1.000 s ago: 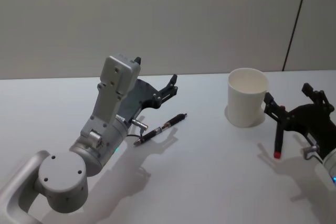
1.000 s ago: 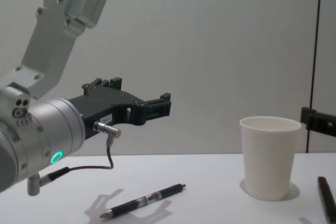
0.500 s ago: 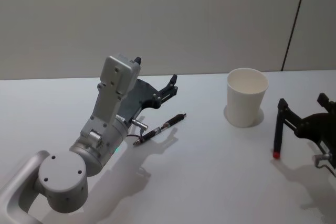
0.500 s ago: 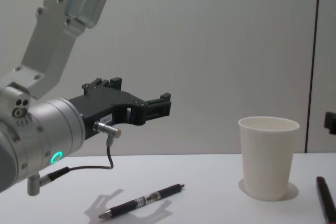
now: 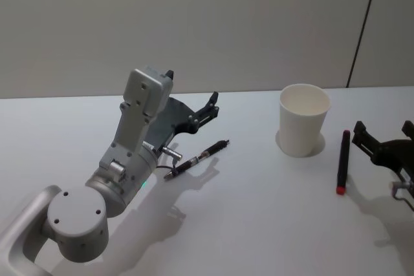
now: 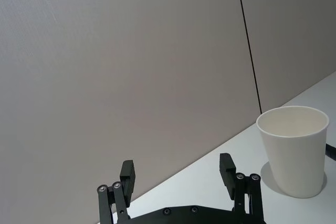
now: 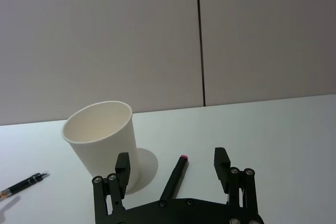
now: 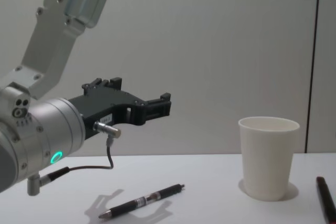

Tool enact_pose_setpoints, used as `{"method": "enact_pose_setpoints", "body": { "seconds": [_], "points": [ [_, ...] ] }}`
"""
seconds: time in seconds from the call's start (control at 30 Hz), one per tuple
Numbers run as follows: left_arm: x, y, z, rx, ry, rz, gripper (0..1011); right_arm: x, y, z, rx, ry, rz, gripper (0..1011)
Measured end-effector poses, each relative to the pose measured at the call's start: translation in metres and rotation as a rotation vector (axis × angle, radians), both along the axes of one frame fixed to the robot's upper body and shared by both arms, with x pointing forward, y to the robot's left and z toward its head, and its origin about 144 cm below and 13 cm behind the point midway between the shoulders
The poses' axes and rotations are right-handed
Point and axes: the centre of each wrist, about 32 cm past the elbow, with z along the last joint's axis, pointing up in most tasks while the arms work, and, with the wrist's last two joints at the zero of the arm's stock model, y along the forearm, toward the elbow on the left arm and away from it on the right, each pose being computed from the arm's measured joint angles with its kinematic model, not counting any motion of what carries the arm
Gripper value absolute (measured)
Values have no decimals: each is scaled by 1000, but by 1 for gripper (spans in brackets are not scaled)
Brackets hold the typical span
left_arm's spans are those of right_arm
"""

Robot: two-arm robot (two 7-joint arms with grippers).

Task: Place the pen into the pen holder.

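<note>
A black pen with a silver band lies on the white table, just ahead of and below my left gripper. That gripper hovers open and empty. The pen holder, a white paper cup, stands upright and empty at the right. A second black pen with a red end lies flat just right of the cup. My right gripper is open a little to the right of it, not touching it.
The white table runs back to a plain grey wall with a dark vertical seam. My left arm's silver body takes up the near left.
My right gripper has drawn back from beside the cup toward the right edge. The red-ended pen stays lying on the table. The left arm, black pen and cup have not moved.
</note>
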Motion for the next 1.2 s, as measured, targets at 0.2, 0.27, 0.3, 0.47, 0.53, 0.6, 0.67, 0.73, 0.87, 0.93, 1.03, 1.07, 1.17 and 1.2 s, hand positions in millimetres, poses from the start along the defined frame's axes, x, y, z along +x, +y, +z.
{"method": "enact_pose_setpoints", "body": {
  "seconds": [0.2,0.27,0.3,0.47,0.53,0.6,0.67,0.73,0.87,0.93,1.03,1.07,1.17,1.2],
  "points": [
    [0,0,0,0,0,0,1001,11,2,2,-1,41,-21,1002],
    [0,0,0,0,0,0,1001,16,3,3,-4,56,-26,1002],
    [0,0,0,0,0,0,1001,18,4,3,-6,63,-27,1002],
    [0,0,0,0,0,0,1001,28,8,4,-21,101,-28,1002],
    [0,0,0,0,0,0,1001,30,10,3,-24,112,-28,1002],
    [0,0,0,0,0,0,1001,34,13,3,-30,129,-29,1002],
    [0,0,0,0,0,0,1001,36,15,2,-34,139,-29,1002],
    [0,0,0,0,0,0,1001,41,19,0,-40,162,-32,1002],
    [0,0,0,0,0,0,1001,45,23,-2,-43,183,-35,1002],
    [0,0,0,0,0,0,1001,48,26,-4,-45,199,-38,1001],
    [0,0,0,0,0,0,1001,52,30,-7,-46,220,-42,1002],
    [0,0,0,0,0,0,1001,53,31,-8,-47,224,-43,1002],
    [0,0,0,0,0,0,1001,56,35,-11,-49,242,-48,1002],
    [0,0,0,0,0,0,1001,58,37,-13,-48,250,-50,1002]
  ]
}}
